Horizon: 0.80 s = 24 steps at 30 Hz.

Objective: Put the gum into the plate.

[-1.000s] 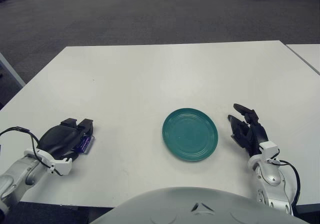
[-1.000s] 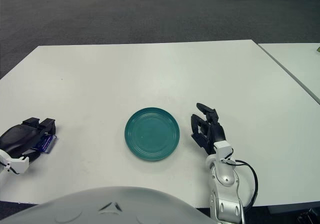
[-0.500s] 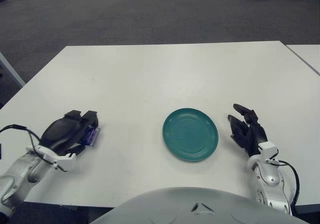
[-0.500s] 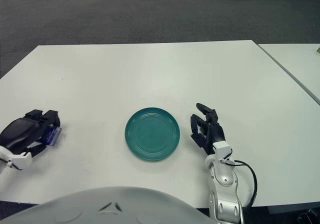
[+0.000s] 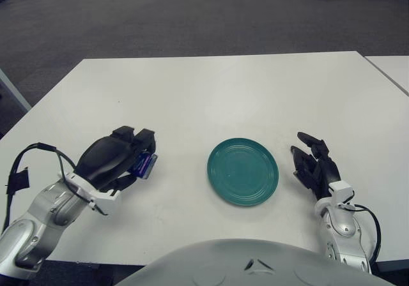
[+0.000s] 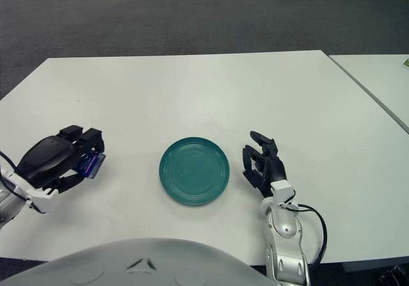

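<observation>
In the left eye view, the left hand (image 5: 115,158) is above the white table (image 5: 211,88), to the left of the plate (image 5: 243,171). Its fingers are closed around the gum (image 5: 146,164), a small blue pack that shows only partly between the fingertips. The gum is held on the side of the hand that faces the plate, but it is apart from the plate. The plate is teal and round, and nothing lies in it. The right hand (image 5: 315,166) shows just beside the plate, on its right, with the fingers loosely spread and holding nothing.

In the right eye view, the gum (image 6: 92,165) again sticks out from the closed fingers of the left hand (image 6: 54,161), well left of the plate (image 6: 194,170). The right hand (image 6: 263,165) is near the right rim of the plate.
</observation>
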Available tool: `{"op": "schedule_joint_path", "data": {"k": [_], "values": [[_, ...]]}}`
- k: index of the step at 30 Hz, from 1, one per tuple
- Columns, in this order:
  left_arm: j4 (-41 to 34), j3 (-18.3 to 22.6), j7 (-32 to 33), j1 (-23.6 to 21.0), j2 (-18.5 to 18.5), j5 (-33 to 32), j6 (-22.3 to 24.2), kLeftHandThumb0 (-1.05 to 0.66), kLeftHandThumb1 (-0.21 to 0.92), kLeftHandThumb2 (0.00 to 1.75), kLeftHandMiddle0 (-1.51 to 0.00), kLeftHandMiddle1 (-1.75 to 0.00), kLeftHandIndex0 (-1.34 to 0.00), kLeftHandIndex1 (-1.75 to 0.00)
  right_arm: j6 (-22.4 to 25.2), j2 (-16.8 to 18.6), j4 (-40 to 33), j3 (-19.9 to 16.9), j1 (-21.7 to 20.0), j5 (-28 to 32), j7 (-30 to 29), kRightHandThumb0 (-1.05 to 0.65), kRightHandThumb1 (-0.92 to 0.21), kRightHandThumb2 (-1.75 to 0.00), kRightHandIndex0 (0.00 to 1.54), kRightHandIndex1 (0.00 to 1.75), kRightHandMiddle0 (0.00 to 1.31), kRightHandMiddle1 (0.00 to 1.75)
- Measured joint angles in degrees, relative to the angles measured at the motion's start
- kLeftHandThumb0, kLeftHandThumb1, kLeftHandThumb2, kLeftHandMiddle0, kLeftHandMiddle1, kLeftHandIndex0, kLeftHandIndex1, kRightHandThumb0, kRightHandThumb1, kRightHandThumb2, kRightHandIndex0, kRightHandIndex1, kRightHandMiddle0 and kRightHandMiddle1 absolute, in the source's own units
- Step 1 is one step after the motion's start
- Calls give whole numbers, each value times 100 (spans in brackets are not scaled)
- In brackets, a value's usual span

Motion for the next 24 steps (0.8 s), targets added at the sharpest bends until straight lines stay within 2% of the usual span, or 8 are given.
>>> {"op": "schedule_joint_path", "data": {"k": [8,15,24], "values": [[-71,70,-404,-348,-41,-102,-170,0,18,142,-76,-156,-54,-175,-64,18,50,77,-14,-4,-119,-71,-92,-66,29,30,0,75],[-218,-175,-813,-1135,-279,-99,-58,0,12,150,-77,-160,-58,-175,-89,36,96,178,-26,-4,-182,-72,-92,-66,28,29,0,75],[-449,-540,-1099,-1353,-523,-18,-171,0,11,152,-76,-164,-58,-175,-155,48,133,248,-51,-4,-256,-72,-92,-65,28,28,0,74]]}}
